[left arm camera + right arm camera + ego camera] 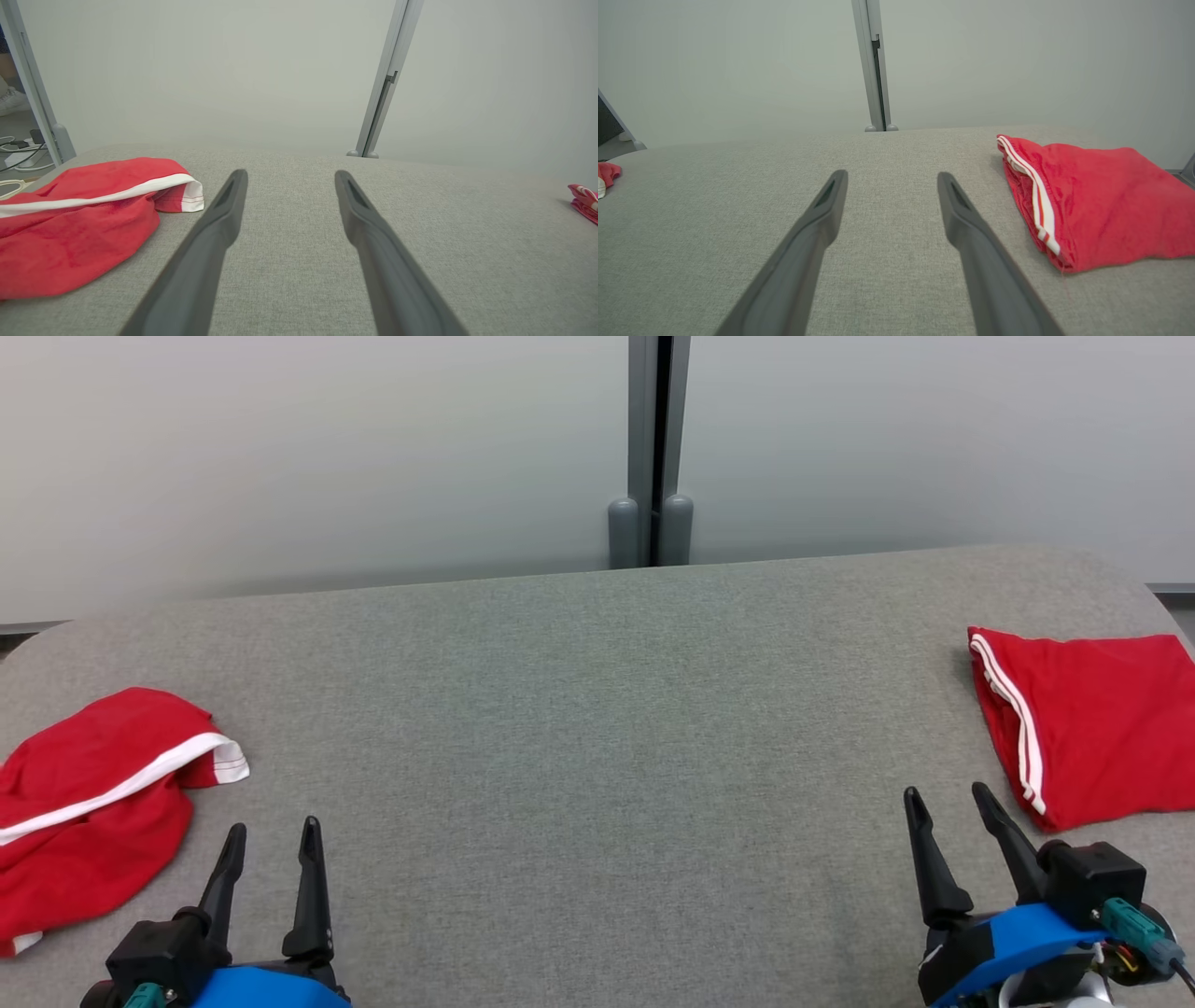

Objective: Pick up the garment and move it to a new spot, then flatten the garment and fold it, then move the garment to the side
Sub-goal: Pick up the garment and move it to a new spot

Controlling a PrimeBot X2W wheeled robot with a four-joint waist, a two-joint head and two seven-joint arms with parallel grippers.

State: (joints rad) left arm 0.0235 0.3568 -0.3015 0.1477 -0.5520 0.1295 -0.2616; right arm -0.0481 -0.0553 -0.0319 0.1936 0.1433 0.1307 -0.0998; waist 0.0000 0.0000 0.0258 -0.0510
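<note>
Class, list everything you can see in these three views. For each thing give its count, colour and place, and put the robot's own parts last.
table: one, grey fabric top, spanning the whole scene
crumpled garment: one, red with a white band, at the table's left end
folded garment: one, red with white stripes, at the table's right end
post: one, grey, upright behind the table's far edge
panels: two, pale grey, either side of the post
cables: several, white and dark, on the floor beyond the table's left end
left gripper: one, dark fingers, open, beside the crumpled garment
right gripper: one, dark fingers, open, beside the folded garment
</note>
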